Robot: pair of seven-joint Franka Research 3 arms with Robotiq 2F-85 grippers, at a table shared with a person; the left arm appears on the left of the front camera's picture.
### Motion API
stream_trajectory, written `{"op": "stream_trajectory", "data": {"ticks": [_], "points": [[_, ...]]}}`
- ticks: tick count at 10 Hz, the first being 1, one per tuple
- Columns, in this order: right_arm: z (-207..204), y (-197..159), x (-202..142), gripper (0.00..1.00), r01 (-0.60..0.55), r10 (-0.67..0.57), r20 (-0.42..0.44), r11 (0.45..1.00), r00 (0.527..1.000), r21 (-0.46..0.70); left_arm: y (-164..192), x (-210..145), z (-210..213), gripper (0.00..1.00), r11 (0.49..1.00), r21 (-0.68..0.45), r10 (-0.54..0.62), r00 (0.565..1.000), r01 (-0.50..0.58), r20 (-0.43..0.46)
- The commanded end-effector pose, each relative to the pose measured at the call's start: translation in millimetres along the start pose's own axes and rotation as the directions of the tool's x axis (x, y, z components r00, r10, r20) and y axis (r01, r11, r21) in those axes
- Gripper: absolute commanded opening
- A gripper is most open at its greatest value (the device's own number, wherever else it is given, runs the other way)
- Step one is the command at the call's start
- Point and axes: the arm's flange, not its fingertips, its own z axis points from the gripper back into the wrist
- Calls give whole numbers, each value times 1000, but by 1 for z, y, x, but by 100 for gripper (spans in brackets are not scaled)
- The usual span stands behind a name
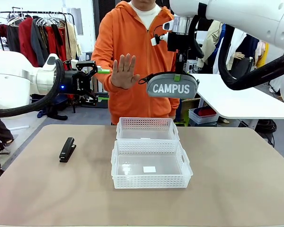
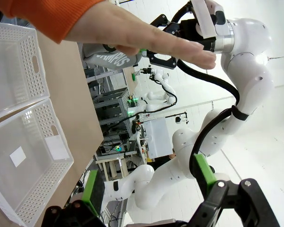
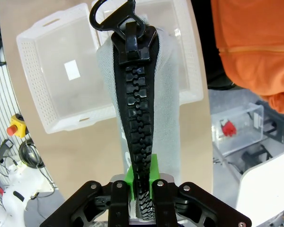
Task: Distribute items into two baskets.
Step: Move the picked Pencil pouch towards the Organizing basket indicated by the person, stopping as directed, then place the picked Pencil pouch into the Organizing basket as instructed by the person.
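Right pincer [image 1: 177, 76] clamped on CAMPUS pouch [image 1: 173, 87] above the baskets [image 1: 151, 180].
Left pincer [image 1: 100, 84] apart, mid-air left; stapler [image 1: 67, 149] on desk [image 1: 236, 179].

A clothes rack [image 1: 38, 30] stands back left, a white table [image 1: 241, 101] back right.

Front: fixed on the robot's side, facing across the table [image 1: 236, 189] toward the person [image 1: 132, 38], far enough back to take in both baskets [image 1: 150, 181]. Left wrist: rolled sideways, looking over the baskets and past the person's hand [image 2: 146, 38] to the pouch [image 2: 109, 56], well off. Right wrist: aimed straight down, hard up against the pouch, baskets on the table well beneath. Shared by all three: baskets, pouch, table.
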Motion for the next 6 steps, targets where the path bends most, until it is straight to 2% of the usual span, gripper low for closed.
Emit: {"op": "stream_trajectory", "data": {"ticks": [1,6], "points": [[3,1,0,0,-1,1,1,1000,1000,-6,-2,0,1,100,1000,-4,-3,1000,3,1],[3,1,0,0,-1,1,1,1000,1000,-6,-2,0,1,100,1000,-4,-3,1000,3,1]]}}
